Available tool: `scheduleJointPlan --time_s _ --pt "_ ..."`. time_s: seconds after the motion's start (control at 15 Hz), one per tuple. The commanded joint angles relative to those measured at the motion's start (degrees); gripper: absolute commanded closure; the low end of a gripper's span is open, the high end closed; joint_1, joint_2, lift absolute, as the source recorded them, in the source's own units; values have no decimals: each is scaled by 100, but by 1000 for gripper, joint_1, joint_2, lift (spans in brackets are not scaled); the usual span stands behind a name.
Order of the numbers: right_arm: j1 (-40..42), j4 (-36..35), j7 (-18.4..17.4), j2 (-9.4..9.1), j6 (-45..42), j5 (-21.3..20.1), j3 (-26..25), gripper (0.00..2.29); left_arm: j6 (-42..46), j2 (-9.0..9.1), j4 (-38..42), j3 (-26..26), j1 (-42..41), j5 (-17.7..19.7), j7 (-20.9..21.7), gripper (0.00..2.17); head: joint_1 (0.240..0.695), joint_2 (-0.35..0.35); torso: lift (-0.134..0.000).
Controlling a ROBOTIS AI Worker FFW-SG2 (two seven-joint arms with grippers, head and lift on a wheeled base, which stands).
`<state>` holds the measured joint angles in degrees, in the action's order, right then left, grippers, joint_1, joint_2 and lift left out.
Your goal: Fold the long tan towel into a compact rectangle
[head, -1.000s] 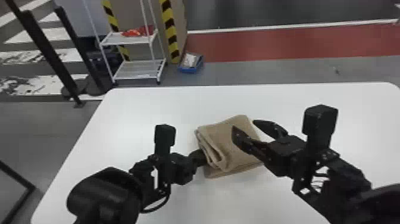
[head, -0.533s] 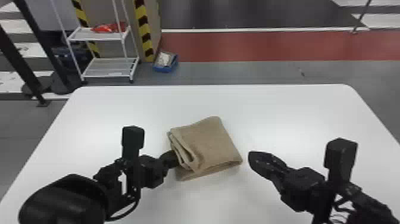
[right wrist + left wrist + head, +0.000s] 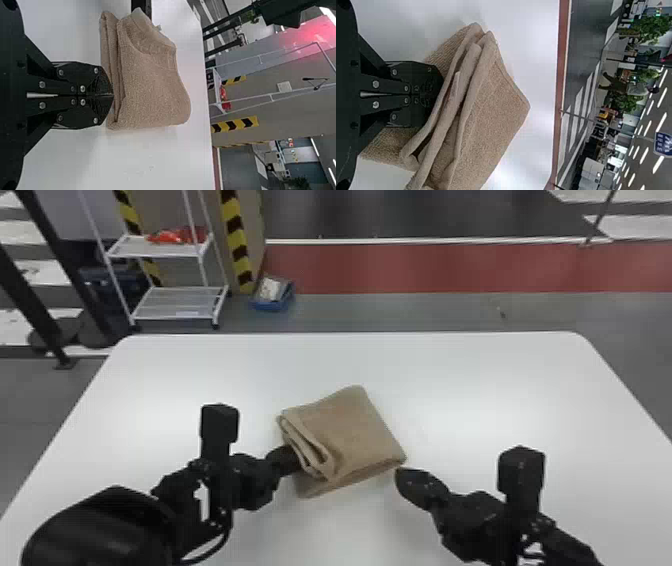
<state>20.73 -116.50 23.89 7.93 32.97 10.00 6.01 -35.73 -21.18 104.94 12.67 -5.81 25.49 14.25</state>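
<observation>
One bin [image 3: 272, 305] beyond the towel [image 3: 357, 430] holds something white [image 3: 270, 288].

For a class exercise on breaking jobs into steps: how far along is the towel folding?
Done: the tan towel is already folded into a compact, layered bundle.

In hand: the closed left claw is at its uneven layered edge, perhaps tidying it; the closed right claw is by the opposite side.

Left: those layers gape and sit askew, so probably some squaring up, then withdrawing both claws.

Tan towel [image 3: 355, 430], folded in layers, left-side folds gaping, flat and askew on worktop [image 3: 500, 390], midway between side edges
</observation>
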Motion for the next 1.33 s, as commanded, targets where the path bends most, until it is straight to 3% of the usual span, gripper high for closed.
scheduleJointPlan --time_s 0.0,0.27,0.8,1.0,1.27 --pt "-254 294 -78 -28 21 -77 146 2132 -27 -9 9 -19 -8 0 25 1912 695 41 -123" --pt "-834 663 -218 -125 302 -217 243 2132 -62 -70 247 -177 -157 70 78 1916 695 51 -123" --pt "-1660 1551 -289 -151 337 -358 270 2132 -273 -281 1820 -1530 -1537 290 403 1912 695 103 -123" --pt "-2319 2184 -298 -151 302 -393 322 2128 -291 -299 1952 -1548 -1616 290 394 1916 695 108 -123" --pt "-3093 3036 -289 -388 -120 -481 516 2128 -273 -290 1925 -1434 -1493 281 376 1916 695 103 -123"
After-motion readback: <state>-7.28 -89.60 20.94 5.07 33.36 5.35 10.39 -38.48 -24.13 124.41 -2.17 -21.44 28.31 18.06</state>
